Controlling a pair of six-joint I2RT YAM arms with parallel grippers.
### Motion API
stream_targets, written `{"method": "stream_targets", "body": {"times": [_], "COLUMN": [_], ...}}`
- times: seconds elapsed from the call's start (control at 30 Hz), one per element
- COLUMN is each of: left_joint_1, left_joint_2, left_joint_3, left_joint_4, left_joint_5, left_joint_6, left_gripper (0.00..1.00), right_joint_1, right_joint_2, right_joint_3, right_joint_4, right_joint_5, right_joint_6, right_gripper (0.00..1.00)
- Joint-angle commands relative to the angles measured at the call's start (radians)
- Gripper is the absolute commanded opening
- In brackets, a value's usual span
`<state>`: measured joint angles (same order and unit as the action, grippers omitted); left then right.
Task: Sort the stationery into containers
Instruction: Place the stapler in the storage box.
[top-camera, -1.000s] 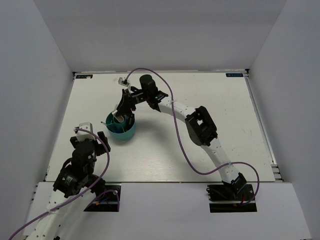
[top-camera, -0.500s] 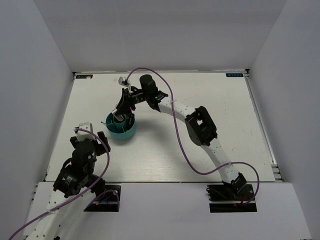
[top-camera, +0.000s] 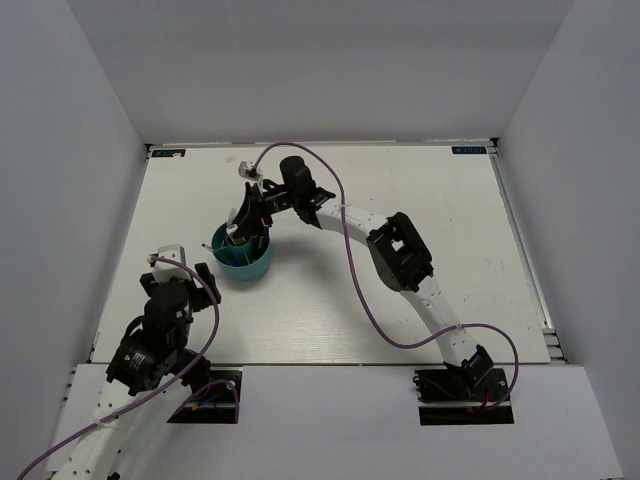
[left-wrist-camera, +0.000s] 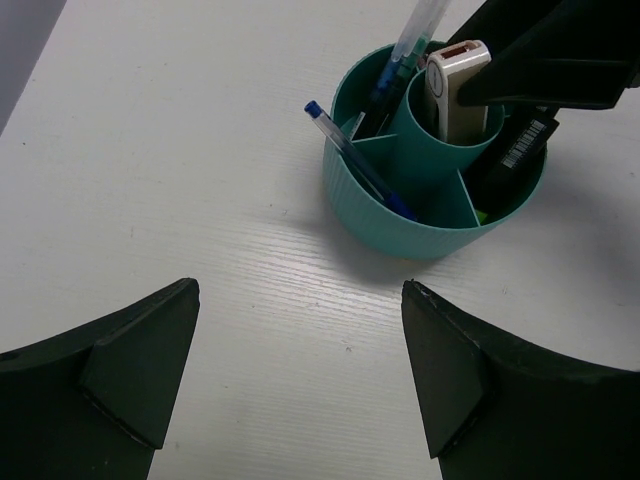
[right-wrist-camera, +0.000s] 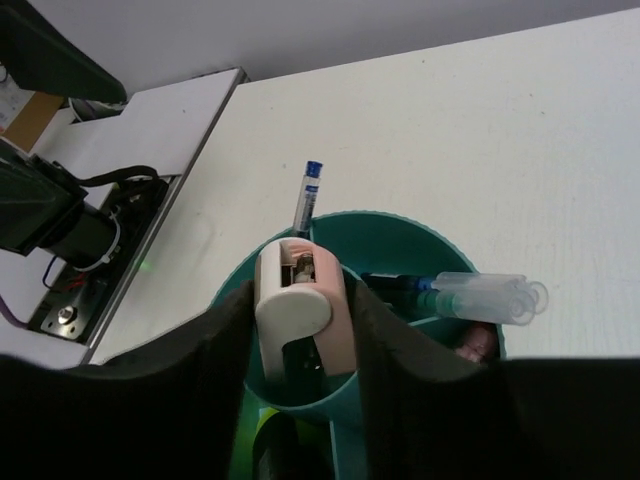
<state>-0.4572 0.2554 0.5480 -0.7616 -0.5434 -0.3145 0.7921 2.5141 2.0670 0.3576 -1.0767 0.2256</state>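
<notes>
On the left half of the white table (top-camera: 460, 220), about midway between its near and far edges, stands the round teal plastic desk organiser (top-camera: 246, 262) with its central tube and divided outer compartments. We see the right gripper (top-camera: 243, 226) reaching down from the far side over that tube. Its two black fingers (right-wrist-camera: 222, 345) sit close on either side of a small white-pink piece (right-wrist-camera: 300, 312), which stands upright in the central tube with its top above the rim. We cannot tell whether the jaws are pressing on the piece or merely flanking it. A thin blue pen (left-wrist-camera: 352, 152) leans out of the left compartment, its tip past the rim. A clear-barrelled pen (left-wrist-camera: 412, 38) leans from the far compartment. A black marker with a barcode label (left-wrist-camera: 520, 150) stands in the right compartment, just beside the tube. Something pink (right-wrist-camera: 474, 344) lies low in one compartment, too hidden for us to name. Nearer, well apart from the organiser, the left gripper (left-wrist-camera: 298, 290) hangs over bare table, jaws spread wide with nothing between them.
</notes>
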Motion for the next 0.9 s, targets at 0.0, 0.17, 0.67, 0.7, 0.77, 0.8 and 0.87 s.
{"method": "stream_targets", "body": {"times": [0.0, 0.17, 0.67, 0.7, 0.77, 0.8, 0.87], "left_joint_1": [0.006, 0.006, 0.006, 0.003, 0.005, 0.006, 0.005], "left_joint_2": [0.002, 0.005, 0.016, 0.018, 0.037, 0.047, 0.097], "left_joint_3": [-0.002, -0.002, -0.01, -0.011, -0.014, -0.014, -0.005], "left_joint_4": [0.008, 0.01, 0.027, 0.022, 0.042, 0.047, 0.042], "left_joint_5": [-0.02, -0.018, 0.01, 0.022, 0.087, 0.108, 0.178], "left_joint_6": [-0.001, -0.001, 0.011, 0.009, 0.025, 0.034, 0.038], "left_gripper": [0.92, 0.92, 0.0, 0.0, 0.0, 0.01, 0.34], "right_joint_1": [0.002, 0.002, -0.008, 0.001, -0.011, -0.025, -0.047], "right_joint_2": [-0.018, -0.032, -0.334, -0.337, -0.366, -0.377, -0.435], "right_joint_3": [-0.007, -0.007, -0.04, 0.098, 0.134, 0.13, 0.104], "right_joint_4": [0.069, 0.076, -0.372, -0.725, -0.877, -0.946, -1.051], "right_joint_5": [-0.015, -0.017, 0.327, 0.406, 0.622, 0.658, 0.812], "right_joint_6": [-0.014, -0.006, -0.136, -0.34, -0.431, -0.454, -0.48], "right_gripper": [0.54, 0.62, 0.0, 0.05, 0.27, 0.66, 0.9]}}
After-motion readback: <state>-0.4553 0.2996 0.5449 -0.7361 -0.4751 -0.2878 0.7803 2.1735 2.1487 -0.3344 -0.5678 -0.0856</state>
